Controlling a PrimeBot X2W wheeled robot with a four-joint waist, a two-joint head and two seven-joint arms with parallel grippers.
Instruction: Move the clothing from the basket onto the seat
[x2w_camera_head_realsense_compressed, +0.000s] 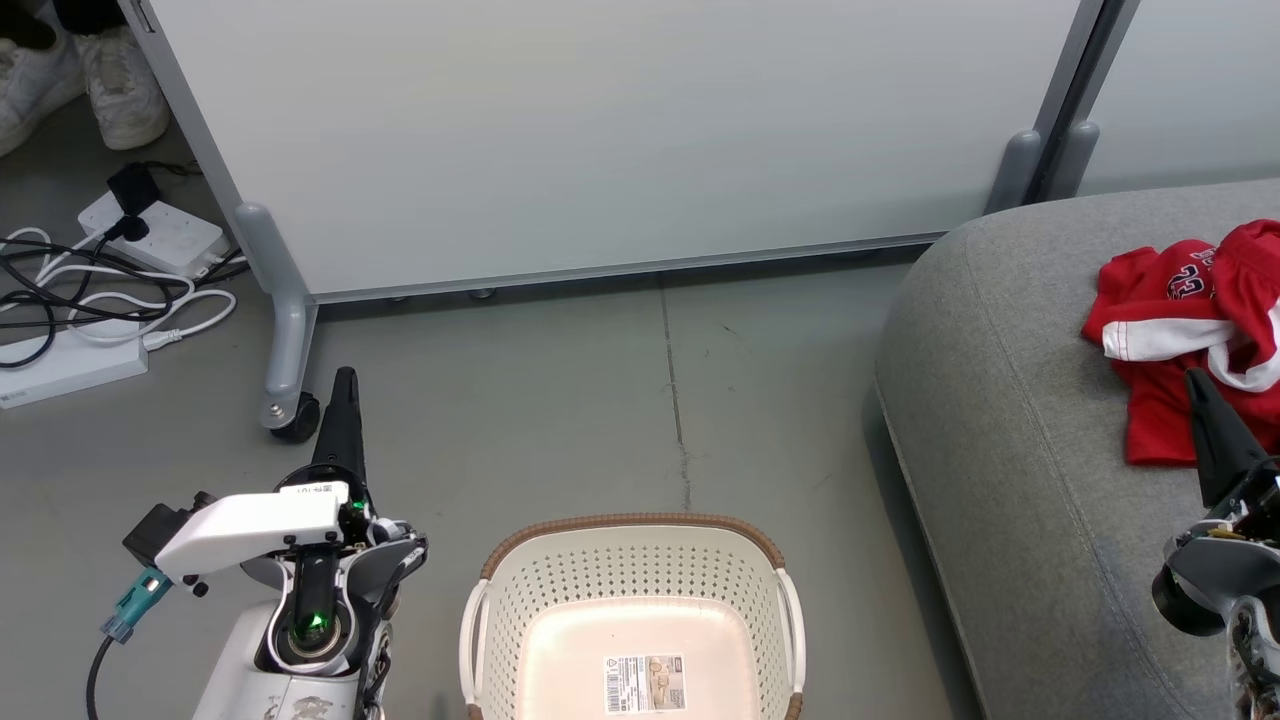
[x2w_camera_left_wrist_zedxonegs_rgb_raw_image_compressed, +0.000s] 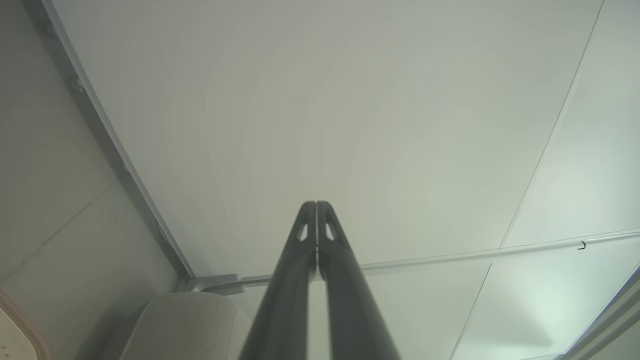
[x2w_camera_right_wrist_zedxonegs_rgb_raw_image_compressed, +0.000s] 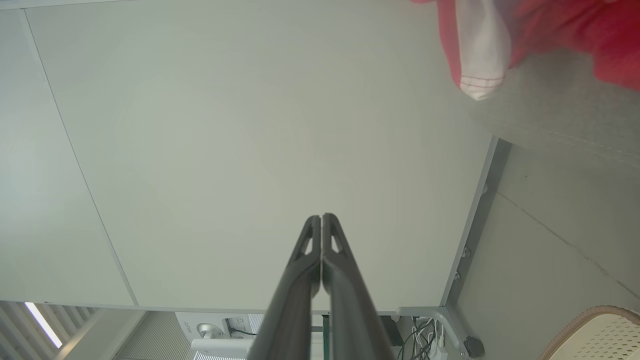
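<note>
The cream basket (x2w_camera_head_realsense_compressed: 640, 565) sits nearest on the floor, its label sticker (x2w_camera_head_realsense_compressed: 645, 683) in plain sight. The left gripper (x2w_camera_head_realsense_compressed: 345, 385) hangs just left of it, fingers pressed together. The right gripper (x2w_camera_head_realsense_compressed: 1196, 382) is the same, pinched on nothing. It's by the near edge of the red clothing (x2w_camera_head_realsense_compressed: 1160, 420), bunched on the grey seat (x2w_camera_head_realsense_compressed: 1000, 420) at right; can't tell if they touch. Farther back is a white partition panel (x2w_camera_head_realsense_compressed: 600, 130), with power strips (x2w_camera_head_realsense_compressed: 160, 235) far left.
</note>
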